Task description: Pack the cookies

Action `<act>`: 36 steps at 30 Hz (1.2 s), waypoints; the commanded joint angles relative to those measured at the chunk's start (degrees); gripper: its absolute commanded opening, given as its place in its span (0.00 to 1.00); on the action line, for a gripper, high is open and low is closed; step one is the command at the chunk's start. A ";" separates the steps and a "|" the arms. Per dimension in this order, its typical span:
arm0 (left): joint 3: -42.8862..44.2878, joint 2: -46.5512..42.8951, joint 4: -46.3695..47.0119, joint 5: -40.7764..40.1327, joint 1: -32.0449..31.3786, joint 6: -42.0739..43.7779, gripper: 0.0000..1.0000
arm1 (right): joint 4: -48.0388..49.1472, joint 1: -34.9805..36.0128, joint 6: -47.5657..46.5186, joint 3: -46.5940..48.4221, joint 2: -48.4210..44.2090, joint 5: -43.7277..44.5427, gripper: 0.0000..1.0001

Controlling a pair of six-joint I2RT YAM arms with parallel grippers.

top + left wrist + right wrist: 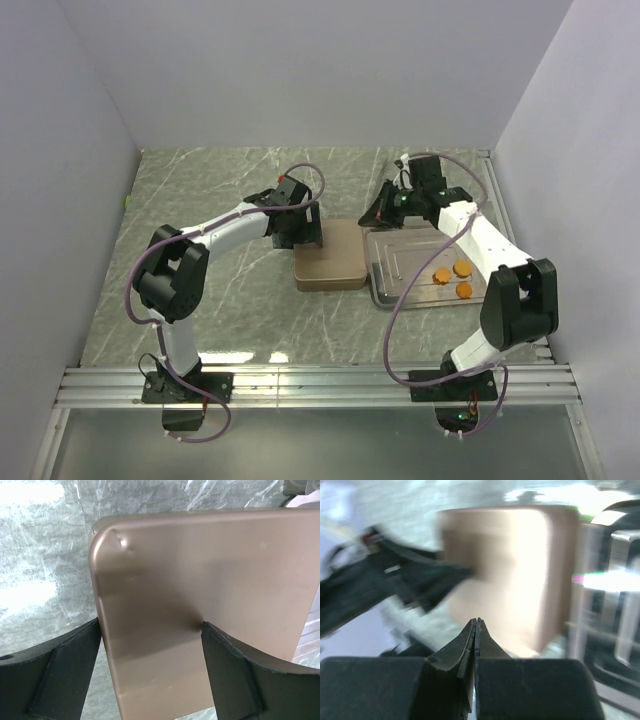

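Observation:
Three round orange cookies (455, 277) lie on a metal tray (395, 262) right of centre. A closed bronze box (330, 258) stands beside the tray's left edge; no other cookies show. My left gripper (297, 238) is at the box's far left corner. In the left wrist view it (150, 625) is open, with one finger (75, 670) beside the side of the box (200, 565) and the other on its top. My right gripper (383, 215) hovers by the tray's far left corner. In the blurred right wrist view it (476, 621) is shut and empty, with the box (505, 570) beyond it.
The marbled grey table (200, 200) is enclosed by white walls at the back and both sides. The tray lies close to the right wall. My left arm (395, 580) shows in the right wrist view, left of the box.

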 commanded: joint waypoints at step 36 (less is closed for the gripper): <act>7.94 -11.63 -7.24 -12.04 -1.00 1.65 0.91 | -6.95 5.87 -0.56 10.90 -7.77 -0.82 0.00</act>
